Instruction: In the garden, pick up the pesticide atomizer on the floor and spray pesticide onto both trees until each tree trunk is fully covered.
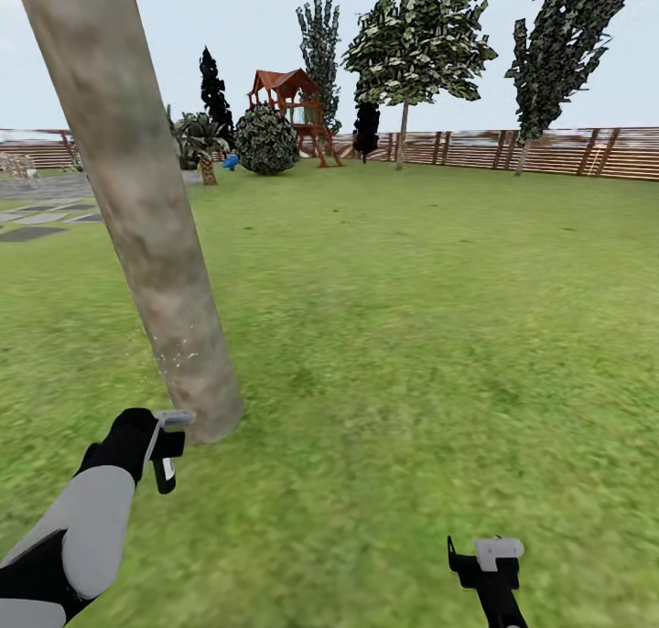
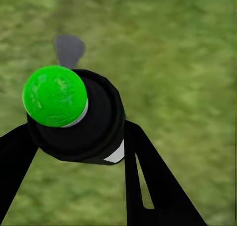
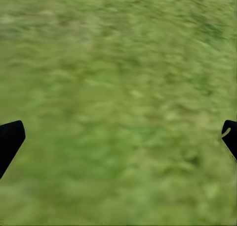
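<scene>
Left gripper clamped on the atomizer, held low at the near left, short of the trunk — the grey-white trigger head reaches toward the bark above the foot. In the left wrist view the bottle sits between the two black fingers, seen end-on, its bright green round end toward the camera and its dark body behind it; the grey head points away over the grass.

Risks, as judged from this pose. The nozzle aims at the trunk just above its foot — spray released here would likely wet only a low band, leaving the tall column above bare. The head is well short of the bark, but too long a forward move could knock it against the trunk and twist the bottle in the grasp. The trunk leans up and to the left, so a straight vertical sweep would probably drift off it.

Right gripper empty and spread wide, low at the near right over bare lawn, well apart from trunk and atomizer. Other trees stand far off by the fence; which one is the second to spray cannot be told.
</scene>
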You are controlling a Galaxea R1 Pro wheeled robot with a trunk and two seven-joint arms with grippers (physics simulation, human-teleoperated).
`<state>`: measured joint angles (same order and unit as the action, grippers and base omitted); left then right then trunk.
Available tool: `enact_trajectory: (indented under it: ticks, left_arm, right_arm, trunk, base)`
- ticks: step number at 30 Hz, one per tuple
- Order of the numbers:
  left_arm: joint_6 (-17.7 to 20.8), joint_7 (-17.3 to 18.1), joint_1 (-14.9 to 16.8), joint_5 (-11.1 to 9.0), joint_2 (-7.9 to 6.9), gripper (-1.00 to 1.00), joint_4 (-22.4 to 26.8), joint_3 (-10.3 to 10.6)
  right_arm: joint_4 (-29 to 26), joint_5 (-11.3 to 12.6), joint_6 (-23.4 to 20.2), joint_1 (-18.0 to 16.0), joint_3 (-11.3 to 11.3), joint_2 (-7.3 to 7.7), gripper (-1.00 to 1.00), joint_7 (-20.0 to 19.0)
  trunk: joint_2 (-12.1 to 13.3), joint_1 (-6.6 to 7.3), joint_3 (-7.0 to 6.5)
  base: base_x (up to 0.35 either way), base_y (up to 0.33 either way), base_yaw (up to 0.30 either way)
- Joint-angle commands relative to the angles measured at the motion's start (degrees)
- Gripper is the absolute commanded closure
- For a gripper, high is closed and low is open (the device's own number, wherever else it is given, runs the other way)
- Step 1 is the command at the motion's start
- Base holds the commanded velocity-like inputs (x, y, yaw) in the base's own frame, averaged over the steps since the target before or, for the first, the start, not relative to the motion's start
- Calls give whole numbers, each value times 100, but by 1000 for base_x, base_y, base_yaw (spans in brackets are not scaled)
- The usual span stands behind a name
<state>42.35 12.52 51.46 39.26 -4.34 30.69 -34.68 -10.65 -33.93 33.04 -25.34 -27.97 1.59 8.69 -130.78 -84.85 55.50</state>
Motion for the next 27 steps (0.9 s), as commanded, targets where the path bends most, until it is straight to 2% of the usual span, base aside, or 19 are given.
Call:
enact_trajectory:
  ticks: [1,7,14,21,27]
  left_arm:
    - [11,49,-19,50,4,100,24,-35]
    - [6,49,-31,47,11,100,50,-39]
    - [-293,37,-142,56,8,100,42,-39]
    - [-529,49,-162,45,106,100,35,-47]
    - [-603,49,-163,38,178,100,33,-49]
  right_arm:
    - [10,-61,18,-6,-24,-1,-100,36]
    - [10,-61,18,-6,-24,6,-100,36]
    - [10,-61,18,-6,-24,-1,-100,36]
    - [10,-61,18,-6,-24,-17,-100,36]
    - [18,-61,26,-6,-24,-19,-100,35]
  trunk:
    - [-2,-2,5]
    - [-2,-2,5]
    - [-2,-2,5]
    - [-2,-2,5]
    - [-2,-2,5]
  base:
    - [279,-163,0]
    - [149,-225,28]
    - [-64,-171,255]
    - [45,-126,269]
    - [146,-252,43]
